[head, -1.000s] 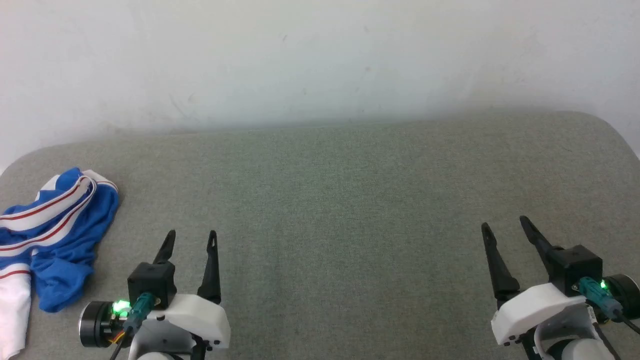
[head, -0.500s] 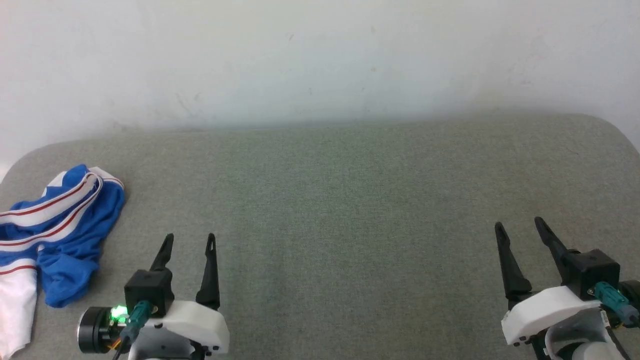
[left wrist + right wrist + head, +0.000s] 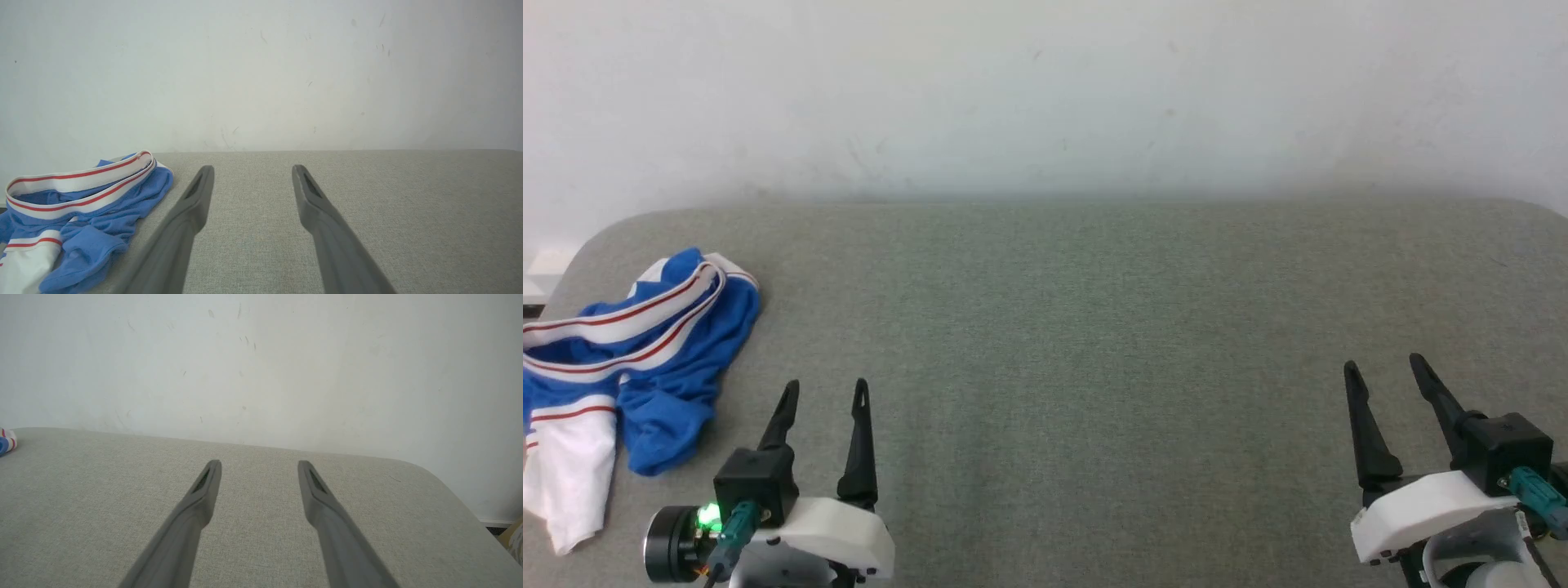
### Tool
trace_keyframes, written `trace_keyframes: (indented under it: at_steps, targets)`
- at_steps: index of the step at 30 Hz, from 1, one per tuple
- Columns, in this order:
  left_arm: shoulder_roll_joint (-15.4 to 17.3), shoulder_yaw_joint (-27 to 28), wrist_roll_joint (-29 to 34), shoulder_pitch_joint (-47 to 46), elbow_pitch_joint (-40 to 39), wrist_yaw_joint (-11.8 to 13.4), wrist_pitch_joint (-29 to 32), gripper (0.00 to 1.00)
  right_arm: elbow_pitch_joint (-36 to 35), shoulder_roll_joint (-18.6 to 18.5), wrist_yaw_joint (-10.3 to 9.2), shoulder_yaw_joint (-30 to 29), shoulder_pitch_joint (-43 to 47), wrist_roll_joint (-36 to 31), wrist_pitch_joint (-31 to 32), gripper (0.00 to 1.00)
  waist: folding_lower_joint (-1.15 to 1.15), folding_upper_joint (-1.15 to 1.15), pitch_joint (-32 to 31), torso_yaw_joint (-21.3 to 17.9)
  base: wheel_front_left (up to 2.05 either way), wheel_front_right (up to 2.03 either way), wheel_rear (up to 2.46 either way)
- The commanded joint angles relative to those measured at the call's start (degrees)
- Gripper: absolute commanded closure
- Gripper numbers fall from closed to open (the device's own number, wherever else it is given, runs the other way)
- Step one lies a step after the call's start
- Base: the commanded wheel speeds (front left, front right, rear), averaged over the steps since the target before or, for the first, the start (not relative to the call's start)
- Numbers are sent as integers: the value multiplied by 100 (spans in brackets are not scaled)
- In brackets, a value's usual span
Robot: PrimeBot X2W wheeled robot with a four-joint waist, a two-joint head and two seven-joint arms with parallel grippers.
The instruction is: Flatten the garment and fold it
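Note:
The garment (image 3: 645, 351) lies crumpled at the far left of the grey-green padded surface: blue cloth, red-and-white striped trim and a white sleeve at its near end. In the left wrist view the garment (image 3: 77, 216) sits left of my fingers; its edge (image 3: 6, 444) peeks in at the left of the right wrist view. My left gripper (image 3: 823, 389) hovers open just right of the cloth, nothing between its fingers. Far to the right my right gripper (image 3: 1384, 365) is open too and holds nothing.
The padded surface (image 3: 1078, 343) stretches wide between the two grippers and ends at a white wall (image 3: 1045, 90) behind. Its corners are rounded, with the right edge (image 3: 461, 490) dropping to the floor.
The head camera has swung left, so the whole scene shifted right and more of the garment's white sleeve shows. Both grippers stay open; the garment itself has not moved.

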Motion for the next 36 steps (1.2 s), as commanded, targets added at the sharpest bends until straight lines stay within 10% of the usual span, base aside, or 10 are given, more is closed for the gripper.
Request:
trace_keyframes:
  at_steps: [1,36]
  targets:
    - [-6,26,-22,111,-46,51,-51,0,-1,7,-2,-43,79,23,-71,0,0,0,6,99,0,0,0]
    - [-4,98,-290,456,-257,259,-458,0,84,14,-3,-2,200,40,-477,0,0,0,79,1700,0,0,0]
